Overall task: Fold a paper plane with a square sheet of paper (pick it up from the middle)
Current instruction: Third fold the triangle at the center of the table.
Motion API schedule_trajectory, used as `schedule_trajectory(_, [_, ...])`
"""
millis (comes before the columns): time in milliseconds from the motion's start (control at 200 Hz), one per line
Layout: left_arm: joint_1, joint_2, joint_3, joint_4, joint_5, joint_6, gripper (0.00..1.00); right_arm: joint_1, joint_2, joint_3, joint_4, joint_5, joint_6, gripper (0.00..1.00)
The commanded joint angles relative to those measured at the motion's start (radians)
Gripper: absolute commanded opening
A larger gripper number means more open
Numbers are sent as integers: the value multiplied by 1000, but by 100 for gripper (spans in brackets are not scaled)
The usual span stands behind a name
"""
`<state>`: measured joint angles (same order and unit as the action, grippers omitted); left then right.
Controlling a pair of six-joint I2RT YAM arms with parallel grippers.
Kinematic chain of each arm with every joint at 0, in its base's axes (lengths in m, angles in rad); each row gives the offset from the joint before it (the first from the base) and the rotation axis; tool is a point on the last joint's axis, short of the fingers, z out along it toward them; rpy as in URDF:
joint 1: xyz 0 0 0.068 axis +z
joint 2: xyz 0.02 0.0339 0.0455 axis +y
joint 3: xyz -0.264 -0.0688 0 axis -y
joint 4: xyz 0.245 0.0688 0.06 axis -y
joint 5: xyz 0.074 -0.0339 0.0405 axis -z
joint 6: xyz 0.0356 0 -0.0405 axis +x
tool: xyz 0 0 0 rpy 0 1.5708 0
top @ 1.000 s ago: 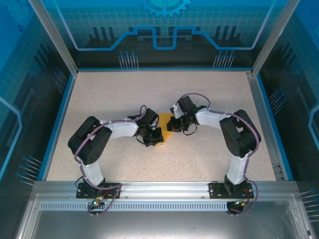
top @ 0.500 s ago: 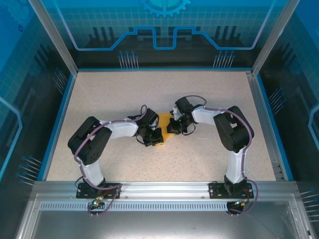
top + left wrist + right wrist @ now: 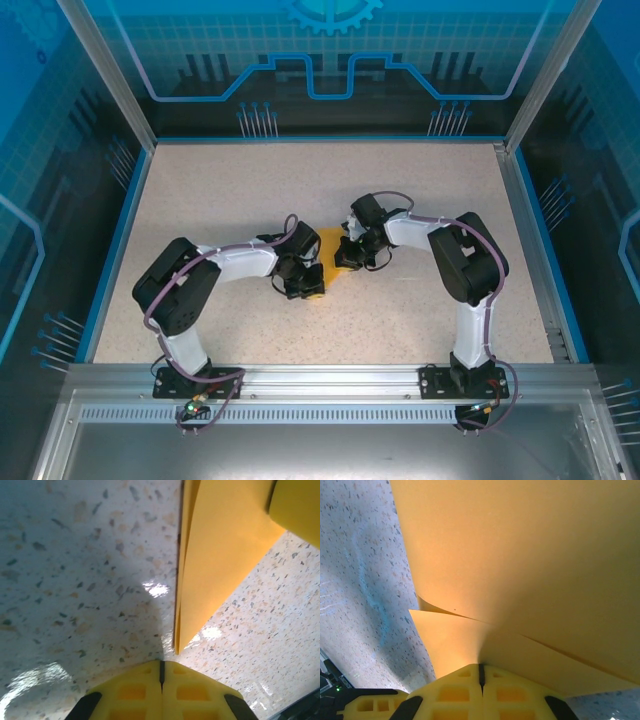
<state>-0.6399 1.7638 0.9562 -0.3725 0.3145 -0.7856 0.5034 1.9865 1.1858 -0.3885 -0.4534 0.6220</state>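
Currently, locate the square sheet of paper point(image 3: 331, 243), partly folded into layers, flat on the table point(image 3: 230, 190) at mid-surface, between the two arms' tips. Read the left gripper point(image 3: 161, 667) as fully closed with nothing pinched, tips just short of the sheet's sharp corner in the left wrist view. Read the right gripper point(image 3: 480, 669) as closed as well, tips against the layered paper; impossible to tell whether pressing or merely touching. Expect sliding of the sheet across the smooth speckled surface under any sideways push from closed tips, with loss of crease alignment as the result. Expect spring-back of the slightly raised flap, visible in the right wrist view, on early release of pressure. Guard against crumpling or tearing at the pointed corner from a downward jab by the left tips. Avoid collision between the two grippers, close together over the paper. Containers: none in the work area, hence no contents to report.
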Motion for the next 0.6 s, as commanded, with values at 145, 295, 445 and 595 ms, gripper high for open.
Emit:
schedule_trajectory(145, [-9, -44, 80, 65, -66, -22, 0, -7, 47, -15, -6, 65, 18, 0])
schedule_trajectory(295, [-7, 19, 111, 57, -87, -30, 0, -5, 52, -17, 12, 44, 27, 0])
schedule_trajectory(445, [-7, 59, 104, 36, -95, -36, 0, -6, 35, -4, 17, 21, 12, 0])
schedule_trajectory(595, [-7, 74, 73, 26, -107, -43, 0, -8, -11, 17, 18, 0, -41, 0])
